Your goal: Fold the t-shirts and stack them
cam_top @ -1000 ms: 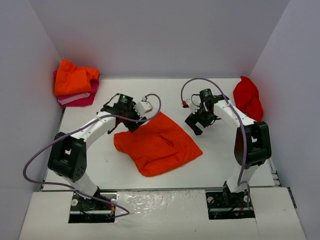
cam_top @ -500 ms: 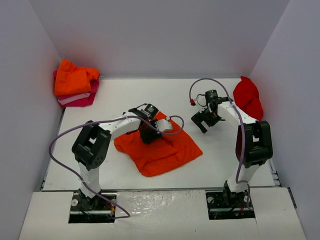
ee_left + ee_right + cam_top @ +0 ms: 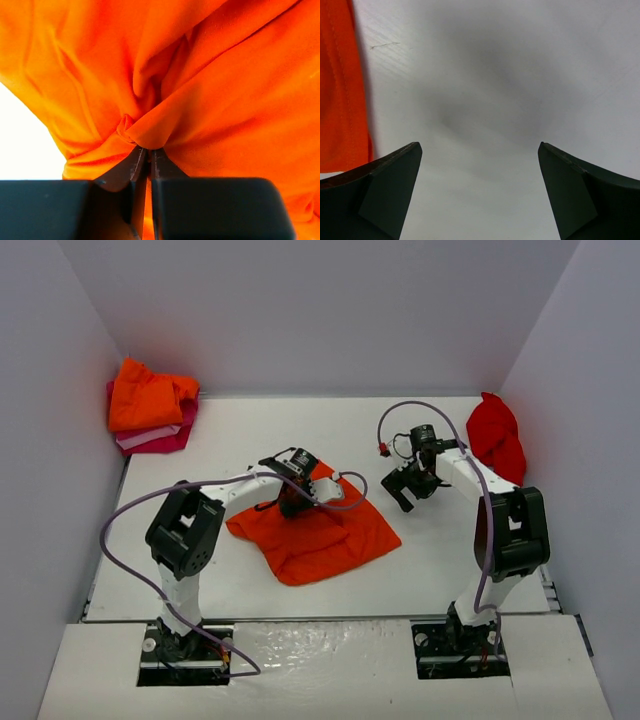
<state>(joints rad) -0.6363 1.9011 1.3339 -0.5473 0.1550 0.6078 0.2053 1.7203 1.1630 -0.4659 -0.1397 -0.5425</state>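
Within the last second the left pincer [image 3: 294,496] has left the far-left edge of the orange t-shirt [image 3: 325,535], come in over the middle of the garment and closed. In the left wrist view its jaws are together on a small gathered nub of the cloth [image 3: 131,131], with creases running out from that pinch on all sides. The shirt lies spread under and around this pincer on the table [image 3: 250,430]; it is rumpled rather than squared, and its outline has shifted a little with the grab. The right pincer [image 3: 408,490] has drifted only slightly. It hangs with its jaws wide apart over bare table, holding nothing, and the shirt's hem [image 3: 340,100] sits just off to its left in its own view. Far beyond the left pincer, in the back corner, sits a stack of folded t-shirts [image 3: 150,410]. Just beyond the right pincer a red t-shirt [image 3: 497,435] lies bunched against the wall. The fresh grip suggests a fold or a straightening pull is about to begin, so the task looks early for this shirt.
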